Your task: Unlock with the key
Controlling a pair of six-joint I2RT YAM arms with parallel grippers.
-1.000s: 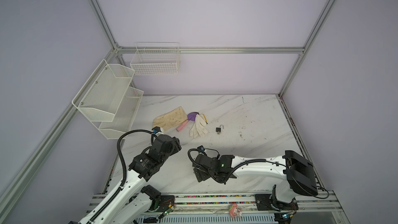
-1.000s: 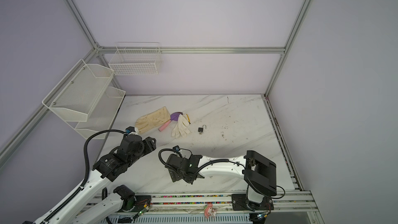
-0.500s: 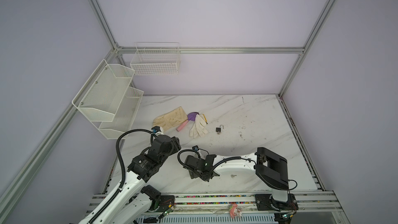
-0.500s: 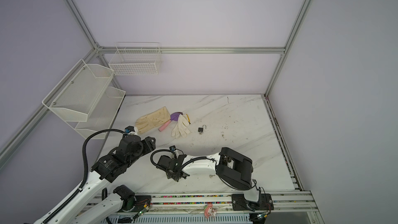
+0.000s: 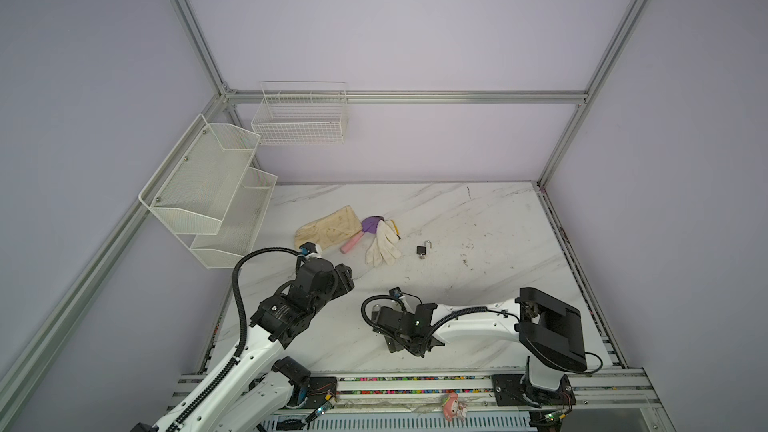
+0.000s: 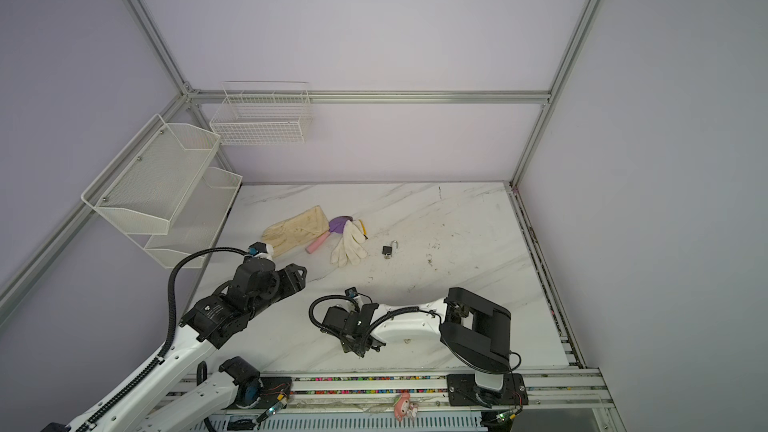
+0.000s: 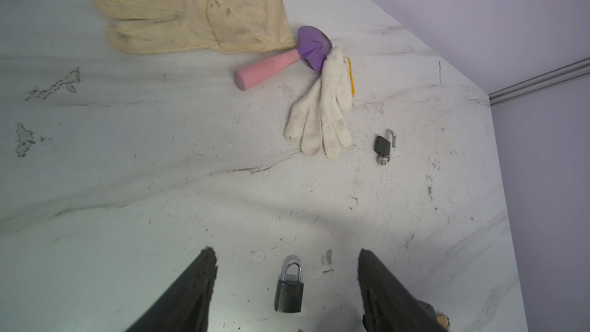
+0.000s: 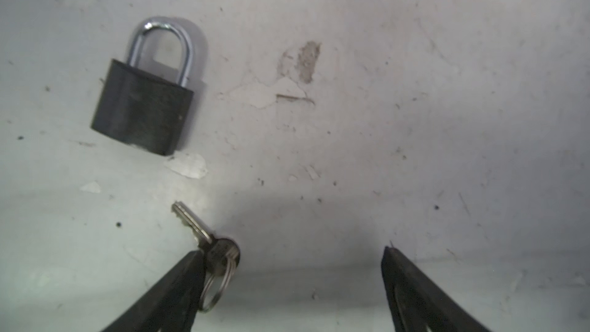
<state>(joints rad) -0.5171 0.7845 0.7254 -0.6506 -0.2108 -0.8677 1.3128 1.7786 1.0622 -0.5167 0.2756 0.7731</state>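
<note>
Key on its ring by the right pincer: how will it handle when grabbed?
The key lies flat on the marble table, so it will probably skid rather than lift if nudged. Thin bare metal: likely stiff, light, slippery. Its loose ring would likely dangle and swing.

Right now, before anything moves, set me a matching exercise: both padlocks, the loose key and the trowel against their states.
Things:
1. nearer padlock
2. farther padlock
3. ringed key
4. trowel

States:
a. blade partly under the white glove
b. shackle shut
c. loose, in no lock
d. shackle open

Pairs: 1-b, 2-d, 3-c, 4-a.
</note>
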